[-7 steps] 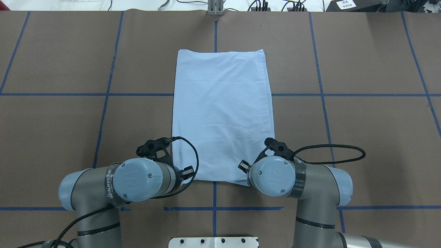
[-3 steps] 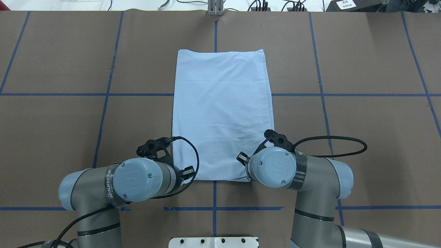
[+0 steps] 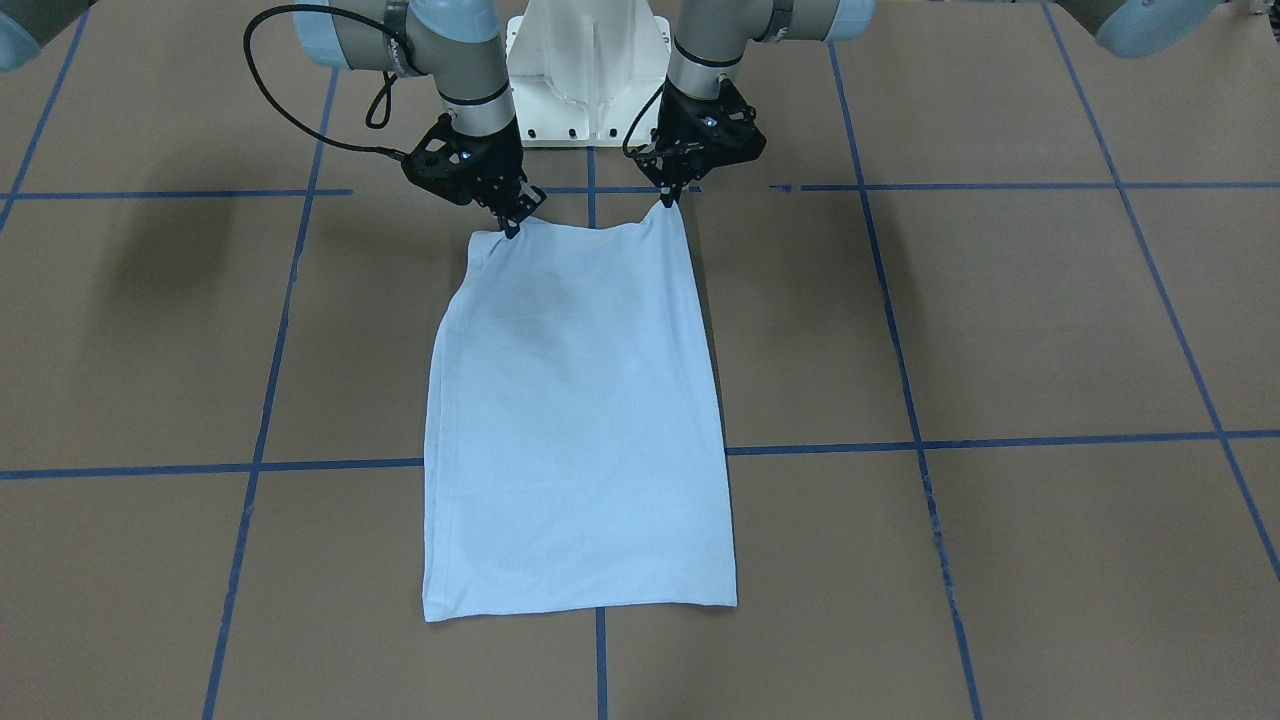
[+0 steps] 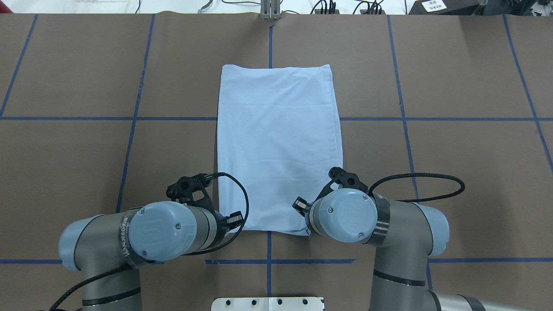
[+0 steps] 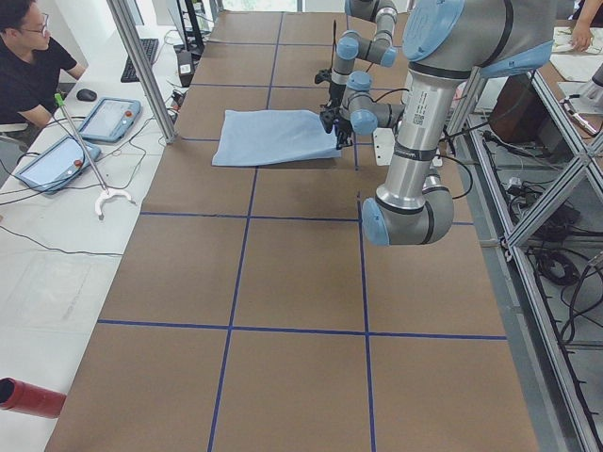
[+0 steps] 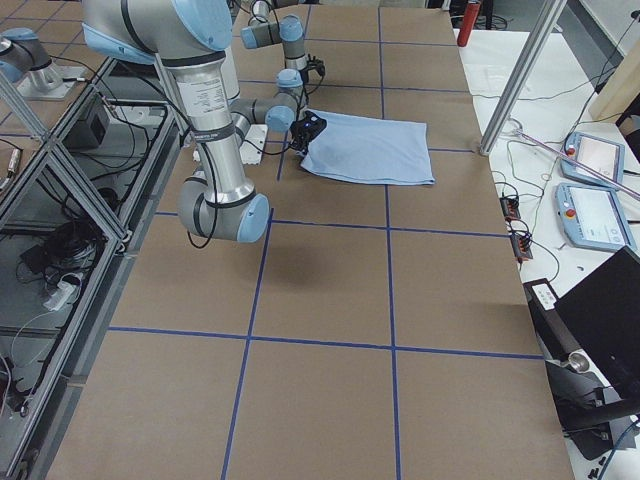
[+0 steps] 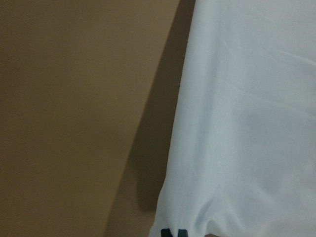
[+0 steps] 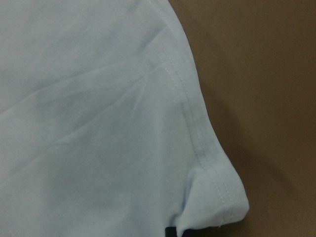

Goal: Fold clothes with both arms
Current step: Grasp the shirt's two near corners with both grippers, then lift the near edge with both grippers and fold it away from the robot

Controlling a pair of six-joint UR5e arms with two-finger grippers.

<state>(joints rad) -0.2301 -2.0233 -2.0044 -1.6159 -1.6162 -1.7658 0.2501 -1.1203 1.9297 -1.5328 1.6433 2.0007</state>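
Brown table (image 3: 1000, 330) gridded with blue tape (image 3: 1000, 441); at its middle, light blue T-shirt (image 3: 580, 420) folded into a long rectangle, far end flat on the surface. Holds the robot-side edge raised at both corners; pinches one with the left gripper (image 3: 667, 203), the other with the right gripper (image 3: 511, 226), both clamped tight on cloth.

Shows lt-blue T-shirt (image 7: 247, 123) over right half, bare brown tabletop (image 7: 74, 113) on left, dark shadow strip btwn. Catches dark claw (image 7: 174, 232) tips at bottom edge, nipped onto shirt's near corner. Fabric smooth w/ faint creases.
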